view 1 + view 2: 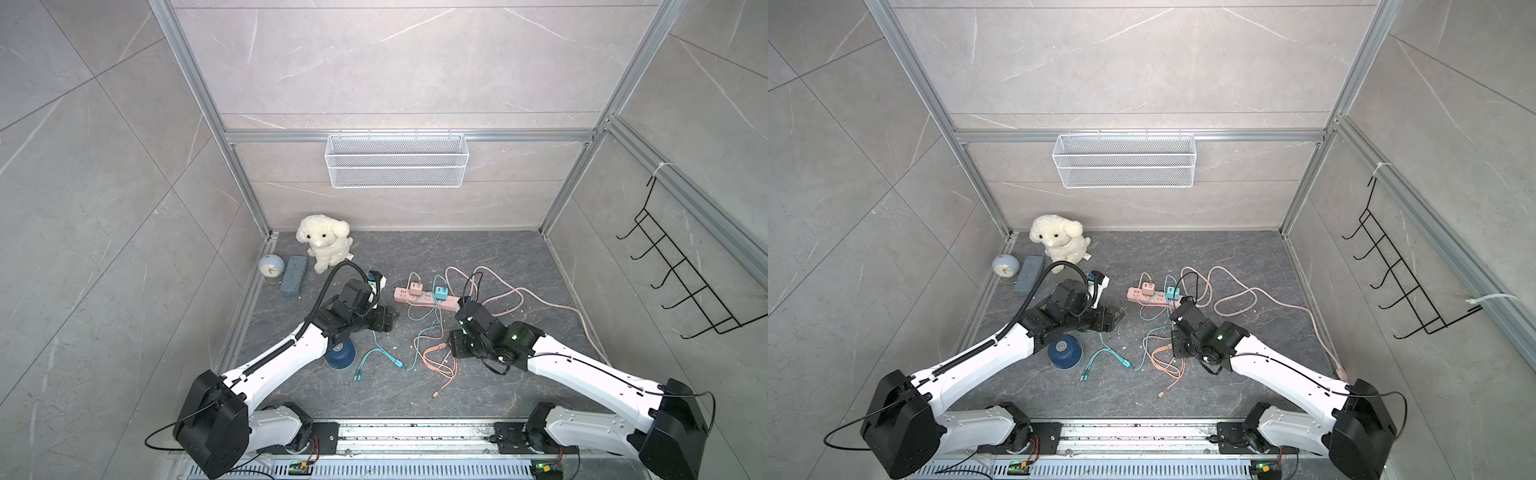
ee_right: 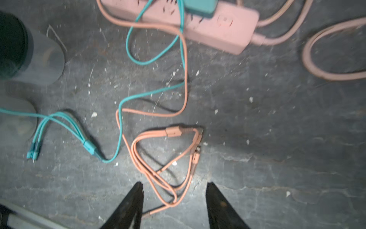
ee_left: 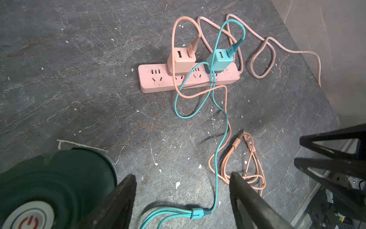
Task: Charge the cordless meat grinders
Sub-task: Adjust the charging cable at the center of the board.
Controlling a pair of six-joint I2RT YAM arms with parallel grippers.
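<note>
The dark blue grinder (image 1: 340,353) (image 1: 1064,351) stands on the floor beside my left forearm. The dark green grinder (image 3: 49,178) with its round silver hub is close beside one finger of my left gripper (image 3: 182,174); in both top views the arm covers it. That gripper is open and holds nothing, with the teal cable's splitter (image 3: 197,213) on the floor between its fingers. My right gripper (image 2: 174,183) (image 1: 451,345) is open above the loops of the orange cable (image 2: 158,158), which lies on the floor. The green grinder (image 2: 11,45) also shows blurred in the right wrist view.
A pink power strip (image 1: 424,299) (image 3: 158,83) carries a pink charger (image 3: 181,59) and a teal charger (image 3: 217,61), with its cord looping to the right. A plush dog (image 1: 324,243), pale blue clock (image 1: 271,266) and grey-blue block (image 1: 294,275) sit back left. A wire basket (image 1: 397,160) hangs on the rear wall.
</note>
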